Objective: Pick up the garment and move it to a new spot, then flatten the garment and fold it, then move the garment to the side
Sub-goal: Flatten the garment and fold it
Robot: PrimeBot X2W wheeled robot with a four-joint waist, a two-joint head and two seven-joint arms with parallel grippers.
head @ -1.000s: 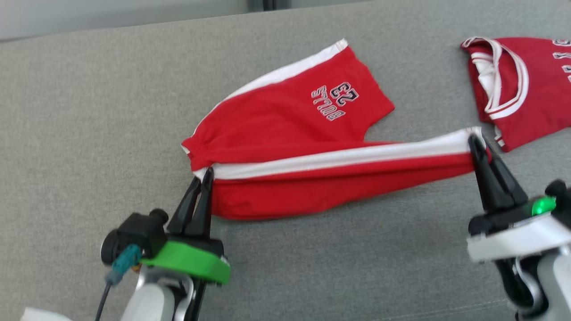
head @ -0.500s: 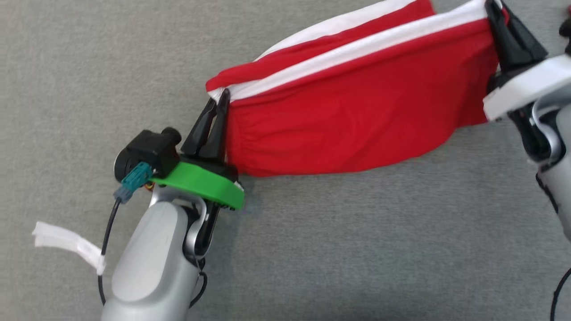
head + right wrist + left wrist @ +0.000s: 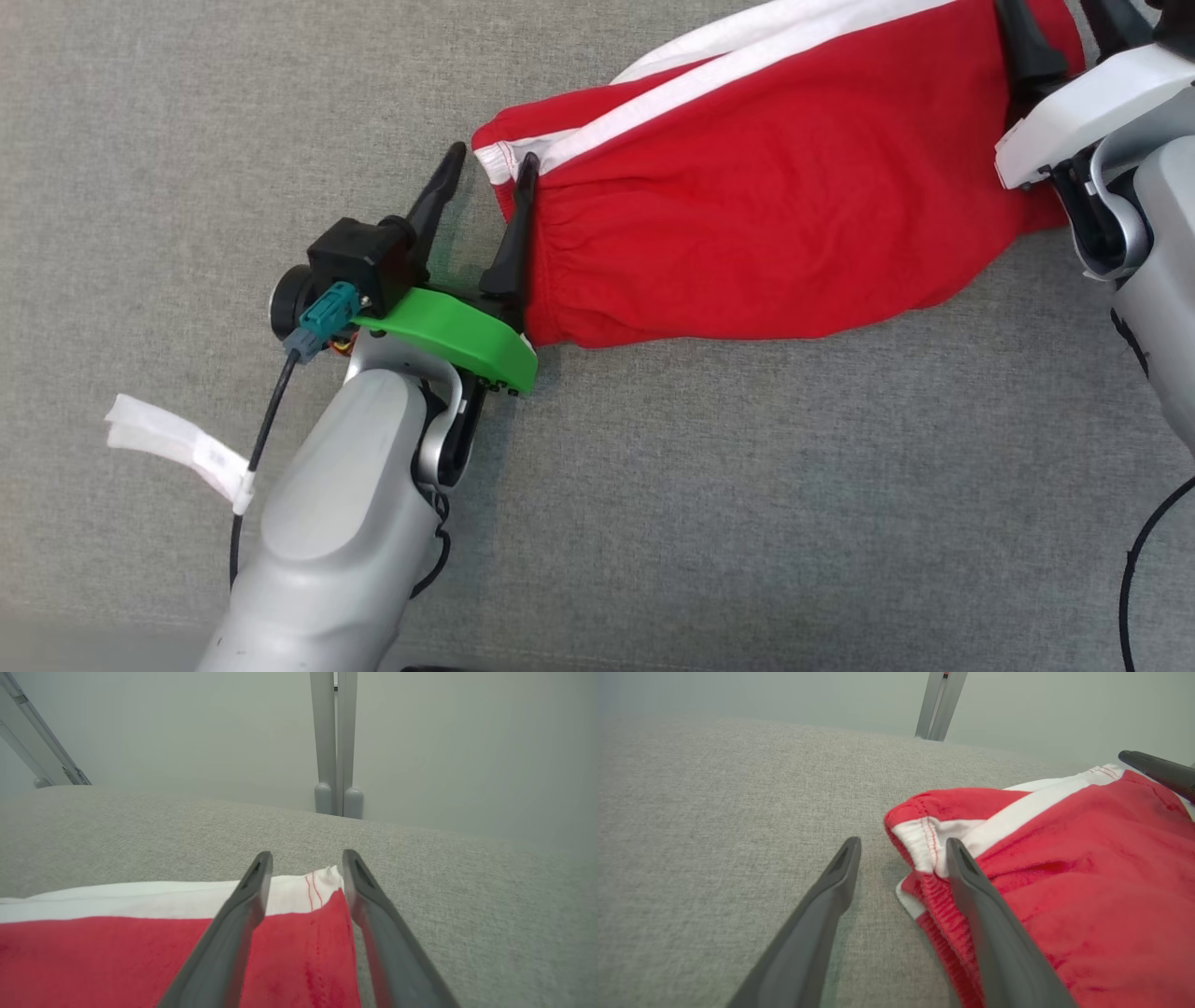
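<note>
The garment (image 3: 766,205) is a pair of red shorts with white side stripes, lying folded over on the grey cloth surface. My left gripper (image 3: 492,159) is open at the waistband corner, its right finger resting against the gathered edge. In the left wrist view the garment (image 3: 1087,868) has its white-trimmed corner between the fingers of the left gripper (image 3: 903,845). At the top right, my right gripper (image 3: 1060,23) is open over the leg-hem end. In the right wrist view the right gripper (image 3: 308,856) straddles the corner of the garment (image 3: 117,952), which lies loose.
The grey padded surface (image 3: 747,513) stretches wide in front of the garment and to its left. A white tag (image 3: 177,443) hangs from the left arm's cable. A pale wall with a metal post (image 3: 336,742) stands beyond the far edge.
Both grippers, shut on the garment's two ends before, have opened and let it go. The near half was carried over the far half. The head camera has tilted down.
</note>
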